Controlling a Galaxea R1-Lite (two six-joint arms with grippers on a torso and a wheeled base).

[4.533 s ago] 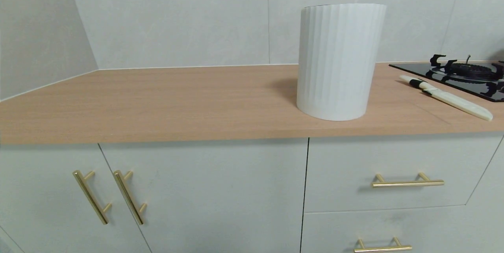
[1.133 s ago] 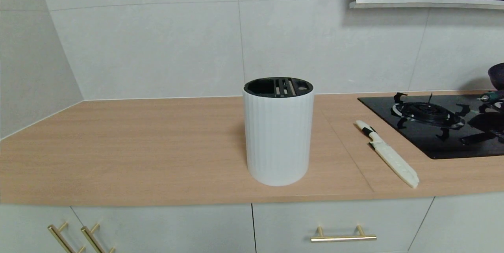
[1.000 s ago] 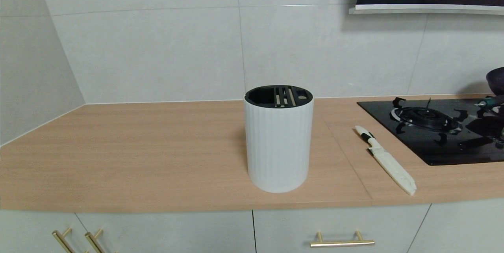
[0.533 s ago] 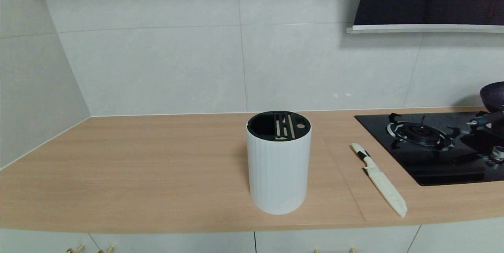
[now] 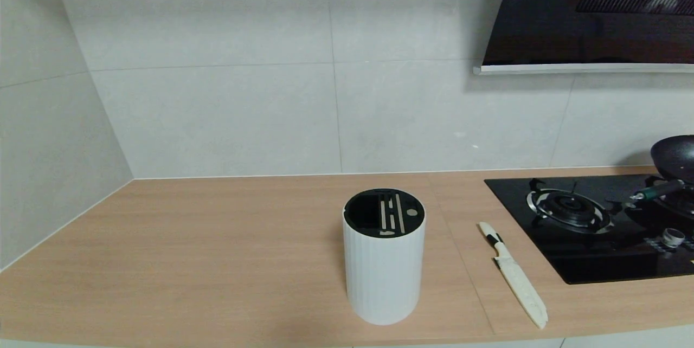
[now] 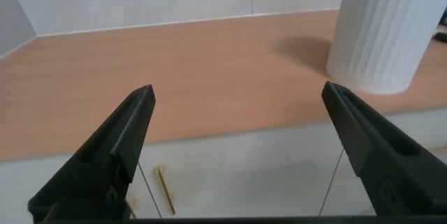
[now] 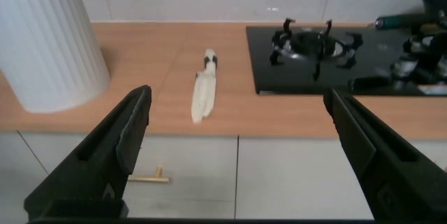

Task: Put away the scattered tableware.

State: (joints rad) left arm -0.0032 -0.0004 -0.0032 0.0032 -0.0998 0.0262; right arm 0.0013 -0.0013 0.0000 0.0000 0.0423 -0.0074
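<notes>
A white ribbed cylindrical knife holder [image 5: 384, 261] with a black slotted top stands near the front edge of the wooden counter [image 5: 217, 245]. To its right a cream-white knife [image 5: 512, 274] with a black band on its handle lies flat on the counter, tip toward the front edge. My left gripper [image 6: 237, 105] hangs open in front of the counter edge, with the holder [image 6: 380, 28] ahead on one side. My right gripper [image 7: 237, 112] is open too, off the counter's front, facing the knife [image 7: 204, 95] and the holder [image 7: 49, 39].
A black gas hob [image 5: 596, 223] with burner grates fills the counter's right end, with a dark pan [image 5: 672, 158] on it. A range hood [image 5: 585, 17] hangs above. Tiled walls close the back and left. Cabinet fronts with a gold handle [image 7: 148, 176] sit below.
The head camera has risen: the whole scene slid down the picture, the cabinet fronts dropped out of sight and the holder's top came into view. Holder and knife lie where they were.
</notes>
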